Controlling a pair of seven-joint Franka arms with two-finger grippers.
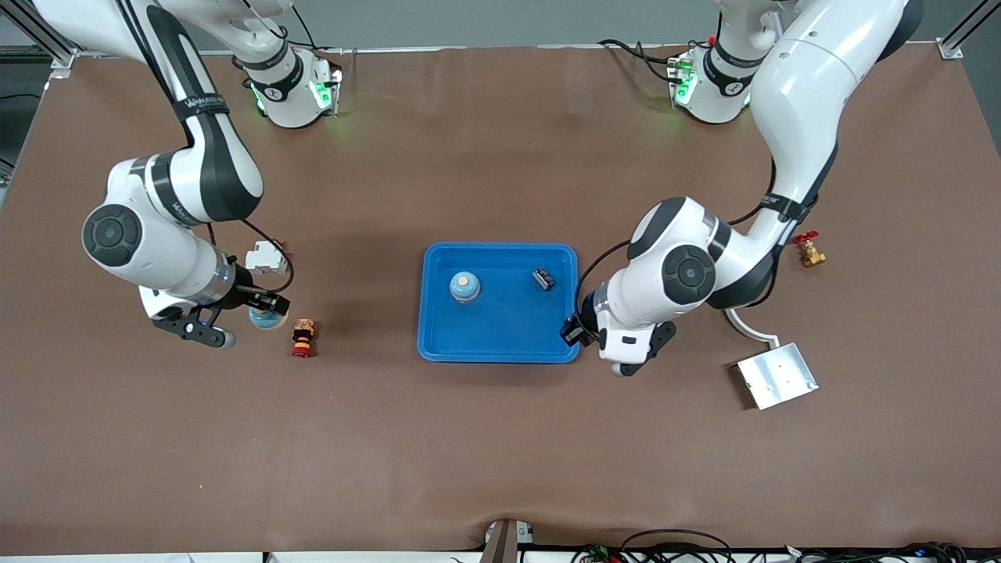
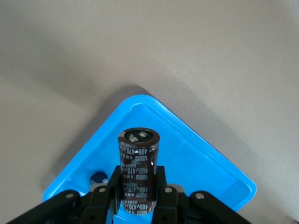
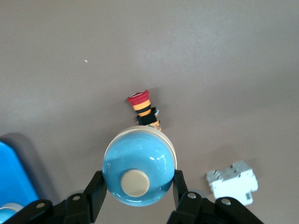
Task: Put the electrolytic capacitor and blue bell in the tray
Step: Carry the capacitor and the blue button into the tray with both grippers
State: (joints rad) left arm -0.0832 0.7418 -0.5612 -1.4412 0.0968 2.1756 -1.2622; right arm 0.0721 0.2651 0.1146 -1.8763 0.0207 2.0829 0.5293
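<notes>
**A:** Nearest the camera, what lies on the table?

**B:** Silver metal plate point(image 1: 776, 376), flat, toward the left arm's end. A white curved strip point(image 1: 752, 327) sits just beside it, a little farther from the camera.

**A:** And the left gripper point(image 1: 576, 330)?

**B:** It hangs over the blue tray's point(image 1: 500, 356) near corner. Its fingers point(image 2: 161, 179) clamp the electrolytic capacitor point(image 2: 138, 161), which stands upright between them, above the tray's floor.

**A:** What about the right gripper point(image 1: 262, 311)?

**B:** It is over bare table toward the right arm's end, well apart from the tray. Its fingers point(image 3: 96, 186) grip the blue bell point(image 3: 139, 172) by the sides, button upward. A red emergency button point(image 1: 303, 338) lies on the table just beside it.

**A:** What is inside the tray?

**B:** A second blue domed piece point(image 1: 464, 286) with an orange top, and a small black part point(image 1: 543, 278), well apart from each other.

**A:** Farther back?

**B:** A white breaker block point(image 1: 266, 257) close by the right arm's wrist, and a brass valve point(image 1: 810, 252) with a red handle toward the left arm's end.
</notes>
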